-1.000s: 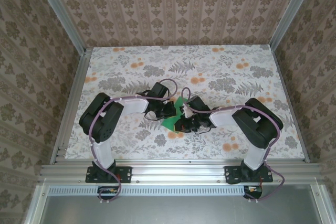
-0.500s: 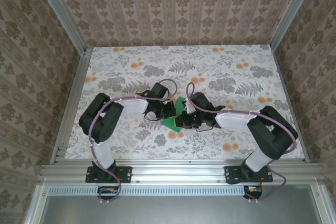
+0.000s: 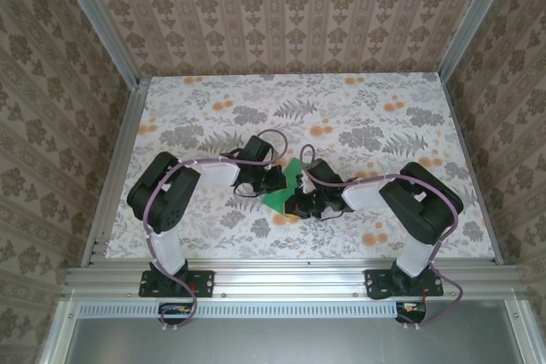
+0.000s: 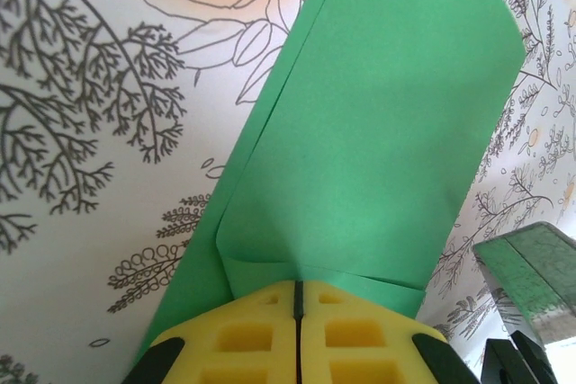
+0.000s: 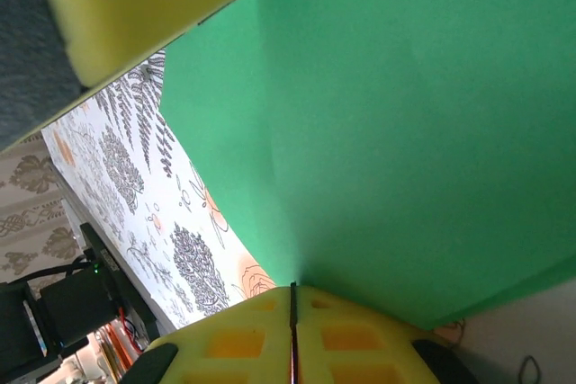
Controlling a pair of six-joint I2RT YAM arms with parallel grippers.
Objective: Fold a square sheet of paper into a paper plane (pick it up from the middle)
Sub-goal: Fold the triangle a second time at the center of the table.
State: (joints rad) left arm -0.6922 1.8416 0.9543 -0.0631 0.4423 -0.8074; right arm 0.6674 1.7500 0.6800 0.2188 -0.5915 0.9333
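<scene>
Pinching the square sheet of paper [image 3: 282,197] from two sides, low over the floral tabletop [image 3: 384,108].

From above: meeting near the tabletop's middle, a little toward its near edge, with the left gripper [image 3: 275,182] on one side of the sheet and the right gripper [image 3: 300,203] on the other, green showing between and beneath them. At the left wrist: yellow pads [image 4: 252,334] pressed together on a curled-over edge of the sheet, doubled green layers slanting away across the tabletop's print. At the right wrist: pads [image 5: 346,334] likewise clamped tight on an edge of the sheet, faintly creased green spreading over the tabletop, beside another yellow pad [image 5: 135,6].
</scene>
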